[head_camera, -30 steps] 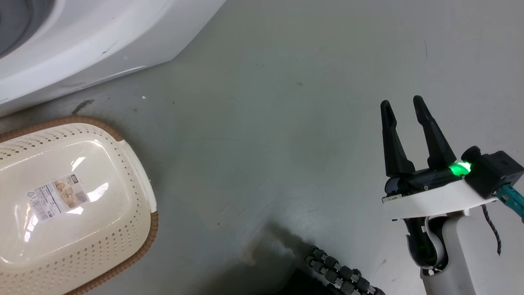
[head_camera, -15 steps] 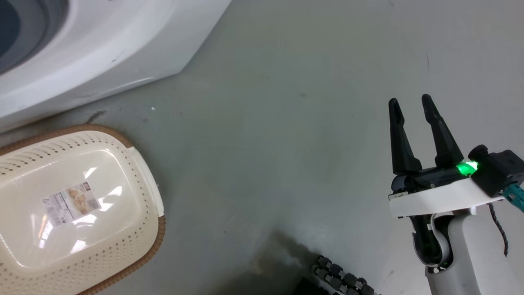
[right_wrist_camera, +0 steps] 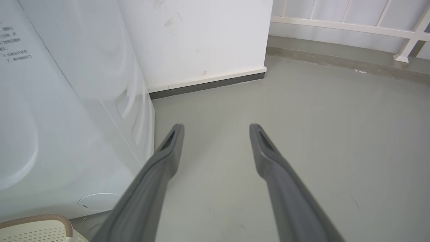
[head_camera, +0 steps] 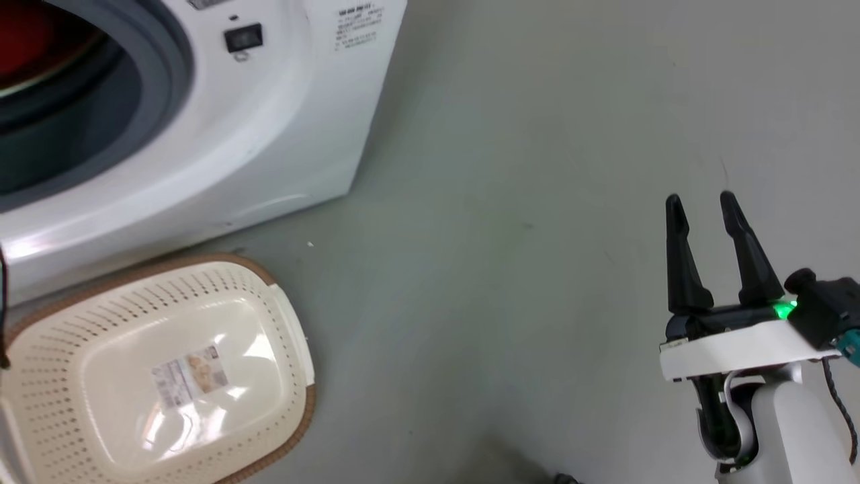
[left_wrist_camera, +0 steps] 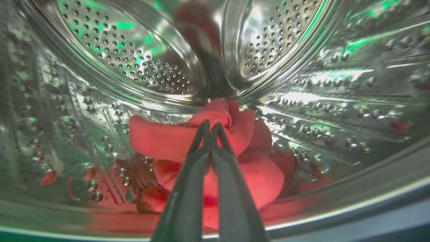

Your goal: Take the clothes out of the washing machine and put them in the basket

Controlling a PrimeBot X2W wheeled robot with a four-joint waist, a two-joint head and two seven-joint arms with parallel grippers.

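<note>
Upper left in the head view: washing machine, standing on the floor, porthole turned toward the robot. Just before its foot, at lower left on the same floor: basket, mouth up, label lying on its bottom; touching the machine or not, hard to tell. Inside the drum, heaped on its low side: clothes. Reaching in over the heap: left gripper, tips pinched together at the topmost fold. Far right, well apart from machine and basket, above bare floor: right gripper, fingers spread. Behind the machine: wall.
</note>
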